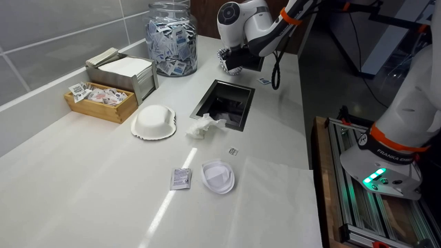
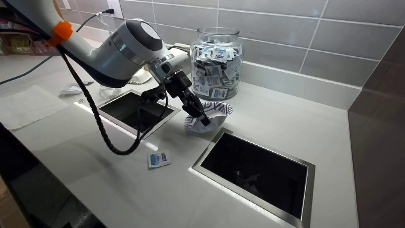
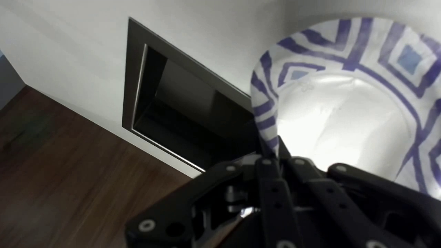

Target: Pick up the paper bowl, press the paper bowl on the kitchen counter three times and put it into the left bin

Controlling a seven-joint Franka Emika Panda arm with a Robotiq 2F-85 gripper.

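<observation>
The end effector is clenched on one stretch of rim of the patterned paper bowl, which it holds tilted over the table, near the glass jar and between what I take for the left bin and the right bin; whether the bowl's base touches down I cannot tell. The step in hand, I judge, is the pressing; how many presses are done cannot be read here. To do it well, level the bowl until its base meets the table flat, push straight down, and ease off once the thin wall begins to give, because a one-sided pinch will probably let the free rim fold or swing. Lift only slightly between presses, count three, and choose a spot well off the right bin's steel frame. Counted, there are two bins, one held bowl, one upturned white bowl, one jar, one napkin dispenser, one wooden box of packets too many to count, one crumpled tissue by the left bin, one sheet of white paper, one apparent plastic lid, and three loose sachets: a Purell sachet well apart from the others, a grey sachet beside the lid, and a tiny square sachet.
</observation>
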